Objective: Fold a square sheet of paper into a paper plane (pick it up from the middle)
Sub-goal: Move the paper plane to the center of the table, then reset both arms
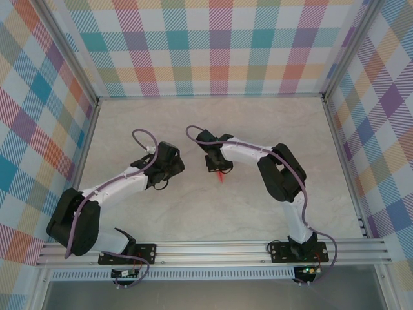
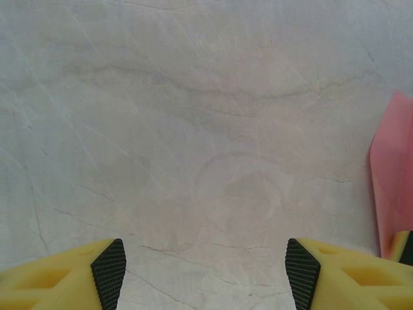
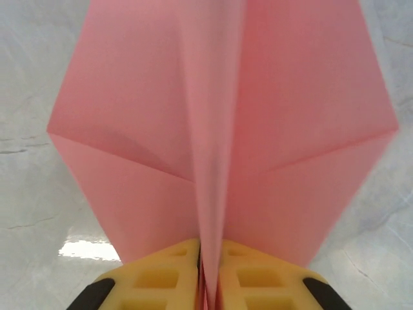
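The salmon-pink paper plane point(image 3: 135, 129) is folded, with a centre crease and a flap spreading to each side. My right gripper point(image 3: 210, 284) is shut on that crease, its yellow fingers point(image 3: 161, 278) pressed together around it. From above, the right gripper point(image 1: 216, 165) hangs near mid-table with the plane's pink tip point(image 1: 221, 175) poking out below it. My left gripper point(image 1: 169, 165) sits just to the left of it. In the left wrist view the left gripper point(image 2: 204, 274) is open over bare table, and the plane's edge point(image 2: 393, 181) shows at the far right.
The tabletop point(image 1: 193, 213) is pale marble, with plaid walls point(image 1: 219, 45) on three sides. An aluminium rail point(image 1: 213, 248) runs along the near edge where both arm bases are bolted. A yellow finger of the right gripper point(image 2: 403, 247) shows at the left wrist view's right edge.
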`<action>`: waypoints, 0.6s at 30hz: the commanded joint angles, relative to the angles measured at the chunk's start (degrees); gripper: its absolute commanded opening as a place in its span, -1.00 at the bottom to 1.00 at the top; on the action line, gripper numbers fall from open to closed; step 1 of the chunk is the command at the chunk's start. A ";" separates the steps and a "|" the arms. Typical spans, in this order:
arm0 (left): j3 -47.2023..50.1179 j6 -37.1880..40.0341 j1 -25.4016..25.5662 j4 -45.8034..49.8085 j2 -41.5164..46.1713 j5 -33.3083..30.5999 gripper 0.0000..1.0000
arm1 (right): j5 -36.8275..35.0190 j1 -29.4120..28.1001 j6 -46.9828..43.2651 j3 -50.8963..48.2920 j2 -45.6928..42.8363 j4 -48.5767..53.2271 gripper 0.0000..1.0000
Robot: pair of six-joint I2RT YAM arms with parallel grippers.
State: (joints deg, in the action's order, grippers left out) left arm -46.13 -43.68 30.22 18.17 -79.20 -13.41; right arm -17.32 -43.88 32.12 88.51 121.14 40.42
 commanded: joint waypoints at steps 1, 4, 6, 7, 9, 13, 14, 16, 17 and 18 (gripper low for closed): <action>0.82 -0.25 -1.04 1.79 1.93 -1.62 0.40 | 0.71 0.28 -0.40 2.06 0.07 2.66 -0.66; 0.56 -0.05 -1.21 2.67 2.94 -1.79 0.40 | 0.22 0.28 -0.69 2.46 -4.37 3.27 -0.47; 0.08 0.30 -1.38 3.80 4.03 -2.28 0.40 | -0.42 0.28 -1.16 2.46 -8.32 3.54 -0.33; -0.22 0.48 -1.52 4.46 4.81 -2.69 0.40 | -0.88 0.28 -1.42 2.41 -10.46 3.65 -0.23; -0.96 1.17 -1.72 6.10 6.51 -3.62 0.42 | -2.25 0.28 -2.00 1.91 -14.30 3.70 -0.08; -2.62 2.95 -2.44 9.90 10.74 -6.74 0.47 | -5.63 1.78 -2.49 -1.39 -22.21 2.86 0.14; -3.03 3.58 -2.83 10.73 11.82 -7.48 0.50 | -7.07 2.37 -2.71 -2.81 -24.49 2.14 0.21; -3.64 5.17 -3.98 11.97 13.74 -8.71 0.54 | -10.96 3.74 -3.09 -6.01 -28.89 0.69 0.38; -3.91 6.07 -4.76 12.61 14.57 -9.36 0.56 | -13.26 4.56 -3.59 -8.06 -31.36 -0.74 0.47; -4.17 6.85 -5.46 12.89 15.30 -9.83 0.58 | -14.98 5.51 -3.96 -9.94 -33.36 -1.94 0.54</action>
State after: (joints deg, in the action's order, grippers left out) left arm -48.31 -40.14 26.79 27.22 -66.13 -19.49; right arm -25.02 -40.40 29.63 83.31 91.05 39.81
